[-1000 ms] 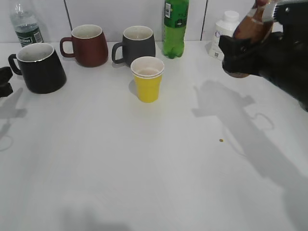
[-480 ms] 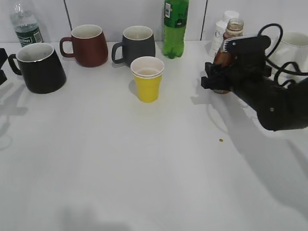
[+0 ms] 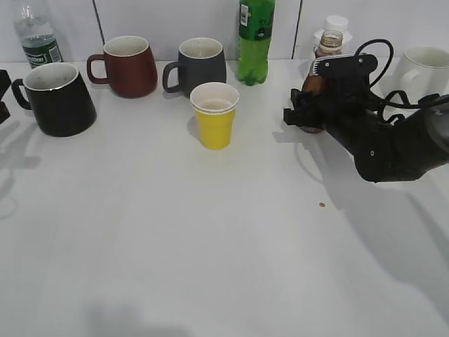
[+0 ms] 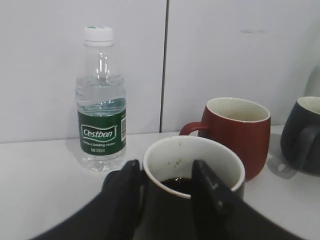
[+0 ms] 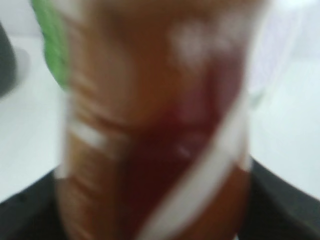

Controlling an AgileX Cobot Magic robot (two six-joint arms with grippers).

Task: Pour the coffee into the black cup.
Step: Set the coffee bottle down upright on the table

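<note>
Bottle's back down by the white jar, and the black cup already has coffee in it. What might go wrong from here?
1. The right claw is around the uncapped coffee bottle; a crooked release might tip it against the white jar.
2. The left claw is just left of the black cup's handle; bumping the cup could slosh the coffee.

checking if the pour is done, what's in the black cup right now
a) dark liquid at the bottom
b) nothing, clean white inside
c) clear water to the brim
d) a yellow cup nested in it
a: the left wrist view looks into the black cup and shows dark liquid low inside its white wall, with the left gripper fingers in front of the rim.
</note>
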